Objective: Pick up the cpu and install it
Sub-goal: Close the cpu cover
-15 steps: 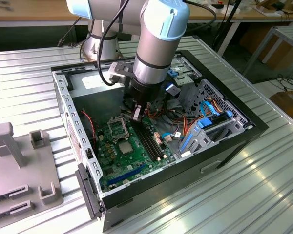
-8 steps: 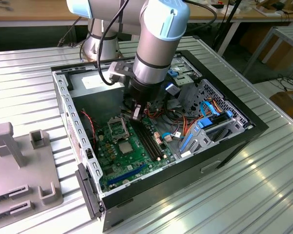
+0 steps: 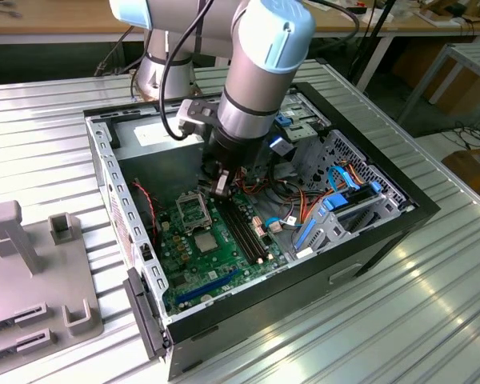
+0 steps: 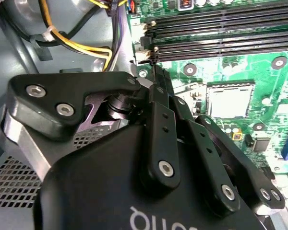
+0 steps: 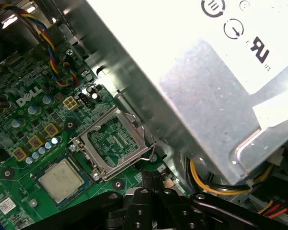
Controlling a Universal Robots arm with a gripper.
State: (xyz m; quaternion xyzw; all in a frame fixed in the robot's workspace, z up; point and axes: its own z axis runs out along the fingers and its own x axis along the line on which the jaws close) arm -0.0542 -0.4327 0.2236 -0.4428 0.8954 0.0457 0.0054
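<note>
First wrist view: the gripper (image 5: 151,177), closed on nothing, hangs near the cpu (image 5: 61,180) lying on the green board (image 5: 12,143).

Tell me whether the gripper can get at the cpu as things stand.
Probably yes: the cpu lies uncovered, the socket frame open beside it, nothing above it; the gripper hangs close by.

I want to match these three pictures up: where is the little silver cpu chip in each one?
Exterior view: the cpu lies flat inside the open computer case, beside the metal socket frame.
Second wrist view: the cpu sits a little apart from the black memory slots.
First wrist view: the cpu lies next to the opened socket frame.
Shared landmark: the green motherboard under it, seen in all three.
</note>
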